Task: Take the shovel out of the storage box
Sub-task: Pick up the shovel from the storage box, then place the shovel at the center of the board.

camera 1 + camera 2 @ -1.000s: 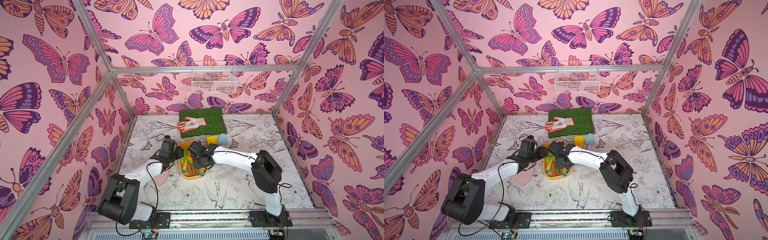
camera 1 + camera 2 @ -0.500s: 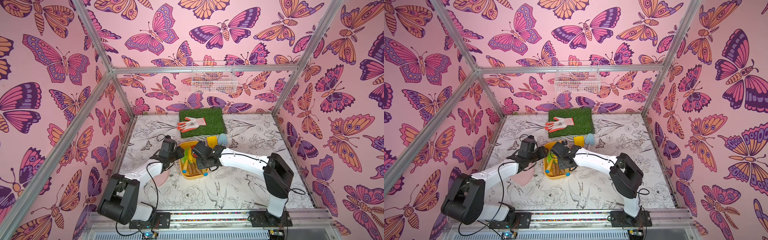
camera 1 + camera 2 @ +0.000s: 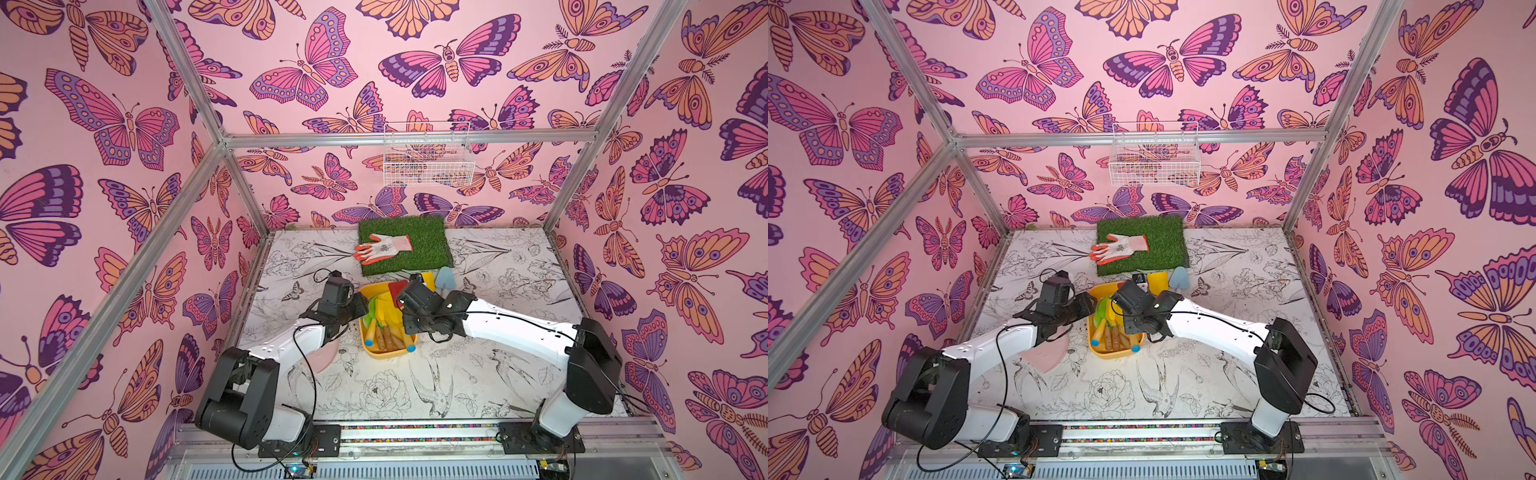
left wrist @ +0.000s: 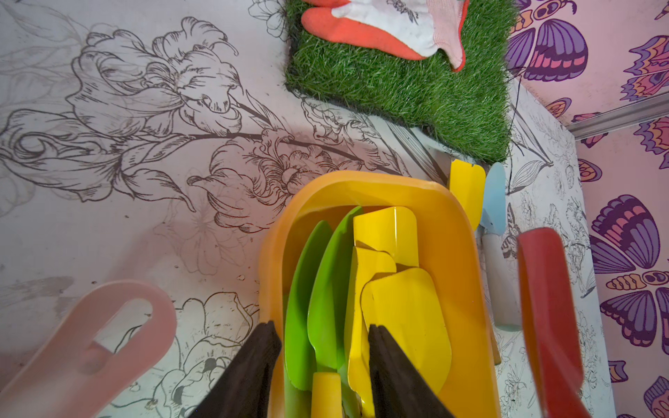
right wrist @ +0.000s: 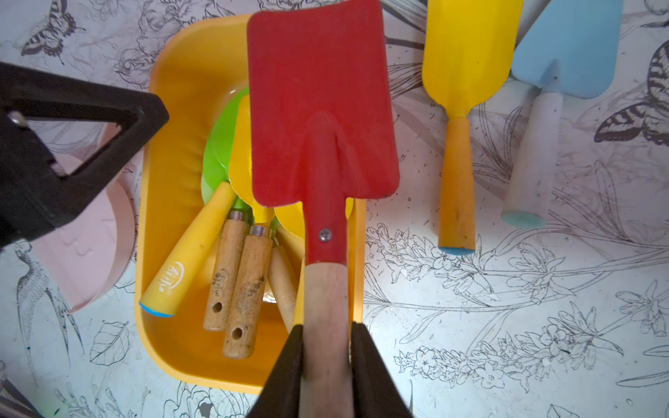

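The yellow storage box point(image 3: 382, 353) point(image 3: 1113, 353) point(image 4: 362, 181) point(image 5: 181, 347) lies mid-table and holds several green and yellow shovels with wooden handles. My right gripper point(image 5: 327, 327) point(image 3: 405, 297) is shut on the wooden handle of a red shovel point(image 5: 318, 101) point(image 3: 398, 287) point(image 4: 546, 307). The red shovel hangs above the box's right side, its blade pointing to the far end. My left gripper point(image 4: 324, 325) point(image 3: 361, 309) straddles the box's left wall. One of its fingers point(image 4: 253, 365) is outside against the wall, and the second rests inside on the blades.
A yellow shovel point(image 5: 467, 54) and a blue shovel point(image 5: 564, 47) lie on the table right of the box. Behind them is a grass mat point(image 3: 419, 245) with a glove point(image 3: 382, 248). A pink disc point(image 3: 328, 357) lies left of the box. A white wire basket point(image 3: 428, 158) hangs on the back wall.
My right arm has drawn back to the right, carrying the red shovel up and rightward over the box. The left arm has stayed put.
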Tool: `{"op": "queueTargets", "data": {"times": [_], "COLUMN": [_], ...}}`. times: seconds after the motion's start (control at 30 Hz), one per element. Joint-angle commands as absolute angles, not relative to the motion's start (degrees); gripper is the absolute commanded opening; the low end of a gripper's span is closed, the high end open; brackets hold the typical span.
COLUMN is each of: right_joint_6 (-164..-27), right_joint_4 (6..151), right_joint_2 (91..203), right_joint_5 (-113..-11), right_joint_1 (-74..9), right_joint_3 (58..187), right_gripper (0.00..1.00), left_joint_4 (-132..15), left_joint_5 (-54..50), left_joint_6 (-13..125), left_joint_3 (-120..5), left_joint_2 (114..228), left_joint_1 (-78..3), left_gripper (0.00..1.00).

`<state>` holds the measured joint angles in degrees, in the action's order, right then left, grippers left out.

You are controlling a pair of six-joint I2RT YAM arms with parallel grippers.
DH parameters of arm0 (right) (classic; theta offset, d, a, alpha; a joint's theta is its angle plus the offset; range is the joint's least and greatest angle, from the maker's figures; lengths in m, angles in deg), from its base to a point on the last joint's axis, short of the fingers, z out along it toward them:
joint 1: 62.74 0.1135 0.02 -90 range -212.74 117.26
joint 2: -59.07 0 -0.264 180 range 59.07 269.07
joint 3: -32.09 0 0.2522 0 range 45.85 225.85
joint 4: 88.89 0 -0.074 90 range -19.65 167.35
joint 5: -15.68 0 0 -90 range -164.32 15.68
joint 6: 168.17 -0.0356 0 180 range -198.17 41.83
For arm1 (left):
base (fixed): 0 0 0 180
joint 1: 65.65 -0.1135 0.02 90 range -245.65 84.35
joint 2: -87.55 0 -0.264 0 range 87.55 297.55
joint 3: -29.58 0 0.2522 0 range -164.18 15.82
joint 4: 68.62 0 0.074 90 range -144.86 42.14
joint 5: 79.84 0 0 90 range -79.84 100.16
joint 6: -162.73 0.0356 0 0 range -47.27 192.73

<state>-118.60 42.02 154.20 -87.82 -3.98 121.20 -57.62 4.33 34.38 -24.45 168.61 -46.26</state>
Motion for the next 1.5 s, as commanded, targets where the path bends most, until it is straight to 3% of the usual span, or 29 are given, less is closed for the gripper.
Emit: {"op": "queueTargets", "data": {"times": [0.0,0.67,1.17,1.47], "right_joint_6": [-117.9,-110.6,-105.5,-103.5], "right_joint_4": [42.5,44.2,46.8,48.1], "right_joint_2": [151.0,140.8,148.6,155.1], "right_joint_5": [-89.9,-81.6,-75.3,-78.1], "right_joint_1": [-5.7,-23.2,-34.5,-37.5], "right_joint_3": [119.8,110.4,108.8,110.3], "right_gripper": [0.13,0.13,0.13,0.12], "left_joint_4": [-55.7,-55.7,-55.7,-55.8], "left_joint_5": [3.3,3.2,3.5,3.0], "left_joint_6": [35.0,35.1,35.2,35.1], "left_joint_3": [-23.9,-24.0,-24.1,-24.2], "left_joint_2": [168.0,168.4,169.6,170.1], "left_joint_1": [-46.1,-46.1,-46.1,-46.1], "left_gripper": [0.48,0.48,0.47,0.48]}}
